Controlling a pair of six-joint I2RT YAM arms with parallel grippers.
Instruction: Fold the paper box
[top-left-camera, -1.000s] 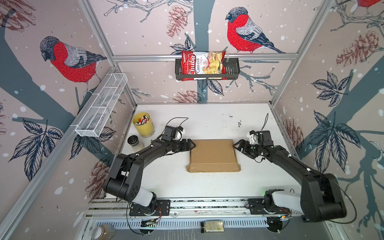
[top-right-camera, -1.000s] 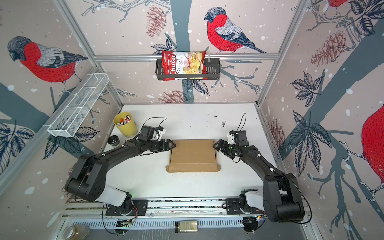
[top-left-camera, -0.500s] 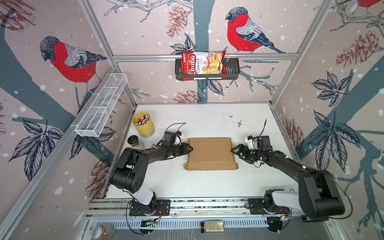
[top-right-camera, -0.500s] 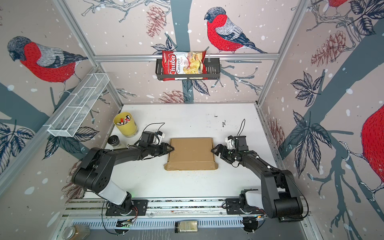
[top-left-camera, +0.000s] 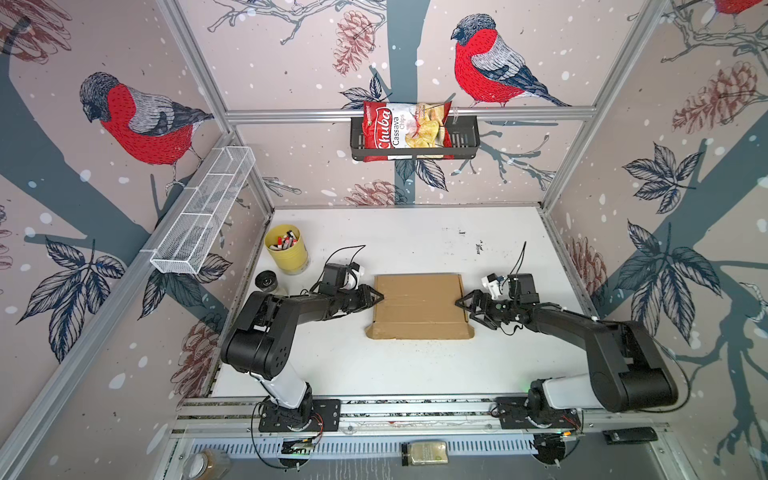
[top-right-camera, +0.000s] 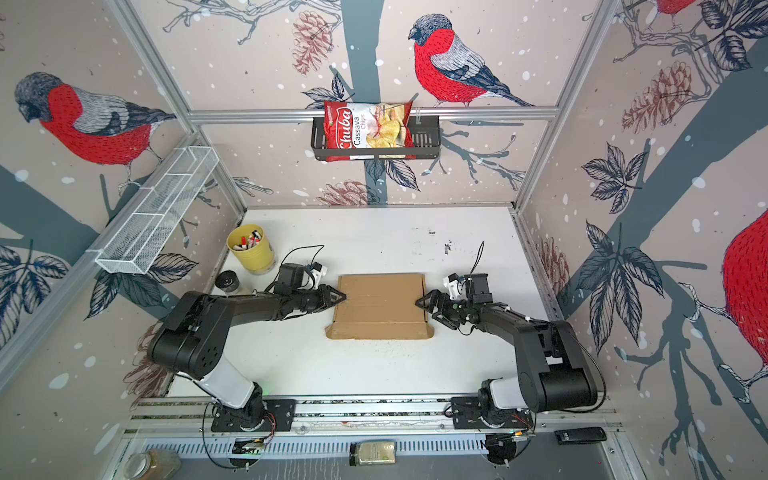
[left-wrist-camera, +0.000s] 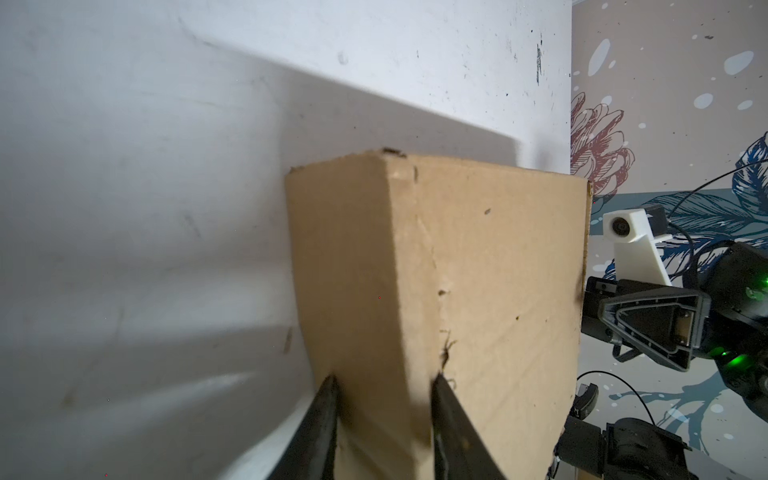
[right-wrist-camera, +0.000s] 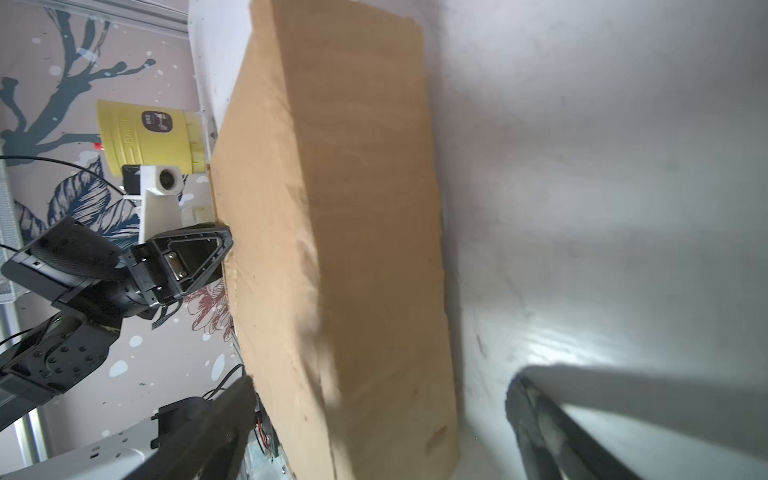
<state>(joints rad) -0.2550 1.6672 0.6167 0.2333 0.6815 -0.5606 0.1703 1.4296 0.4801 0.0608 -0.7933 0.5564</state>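
A white table (top-left-camera: 415, 374) sits between bird-print walls. My left gripper (left-wrist-camera: 384, 386) is clamped on the box (top-left-camera: 419, 305) at its left edge, with fingers (left-wrist-camera: 449, 415) pressed to the cardboard on both sides. My right gripper (right-wrist-camera: 382, 386) stands wide apart, straddling the box's right edge. The box lies closed and flat mid-table, between my arms. Beyond my left arm stand a yellow cup (top-left-camera: 286, 249) of markers and a small black jar (top-left-camera: 266, 280). A chips bag (top-left-camera: 405, 131) sits in a basket (top-left-camera: 469, 141) on the back wall.
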